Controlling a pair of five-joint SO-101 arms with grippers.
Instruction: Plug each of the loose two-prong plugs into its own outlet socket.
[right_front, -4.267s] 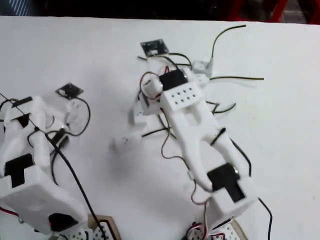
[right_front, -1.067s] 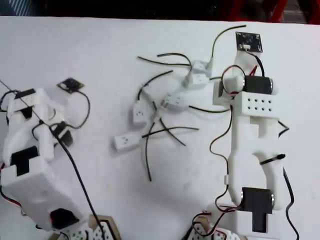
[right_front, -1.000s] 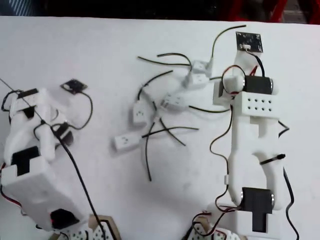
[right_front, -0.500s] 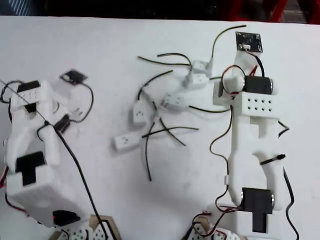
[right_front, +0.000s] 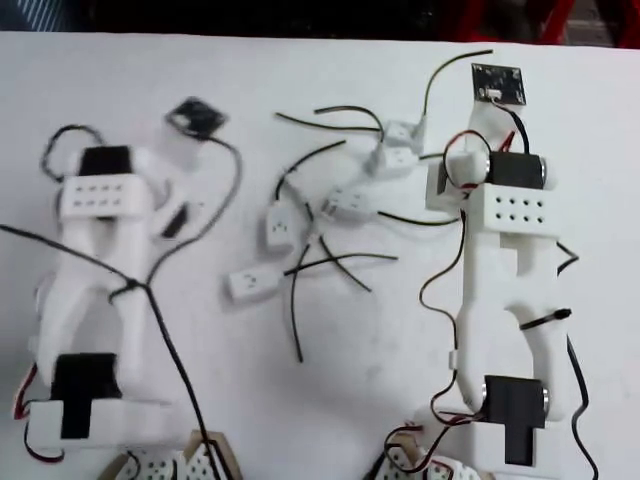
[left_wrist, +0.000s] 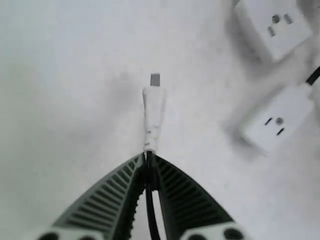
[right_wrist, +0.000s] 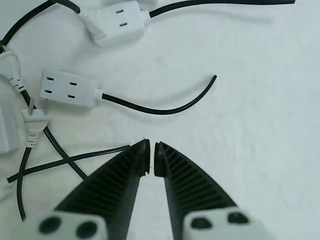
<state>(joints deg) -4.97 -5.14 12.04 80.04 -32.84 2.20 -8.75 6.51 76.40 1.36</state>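
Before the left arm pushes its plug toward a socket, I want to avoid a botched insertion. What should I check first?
1. Grip: ok. The left gripper is shut on the cord just behind the white plug.
2. Prongs lead: ok. The prongs point away from the gripper.
3. Aim: not ok. The plug points at bare table; the nearer socket and the farther socket lie off to one side.
4. Slots free: ok. Both sockets' slots look empty.
5. Other arm clear: ok. The right gripper is shut and empty, apart from the left arm.
6. Socket stays put when pushed: cannot tell.
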